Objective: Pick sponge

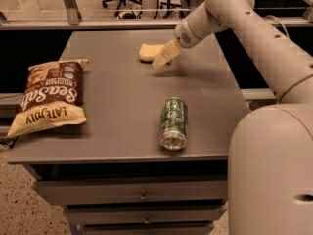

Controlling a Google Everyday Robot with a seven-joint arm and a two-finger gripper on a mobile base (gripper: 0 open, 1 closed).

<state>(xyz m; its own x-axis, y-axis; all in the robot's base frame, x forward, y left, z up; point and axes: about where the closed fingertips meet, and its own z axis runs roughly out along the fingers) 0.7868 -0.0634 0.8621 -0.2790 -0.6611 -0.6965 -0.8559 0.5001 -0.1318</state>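
The sponge (147, 52) is a small pale yellow block lying flat on the far middle of the grey table (122, 97). My gripper (163, 58) hangs from the white arm that comes in from the upper right. Its pale yellow fingers sit at the sponge's right end and cover part of it. I cannot tell whether they touch the sponge.
A green can (173, 122) lies on its side near the table's front edge. A chip bag (50, 96) lies flat at the left. My white base (271, 175) stands at the right front. Drawers sit below the tabletop.
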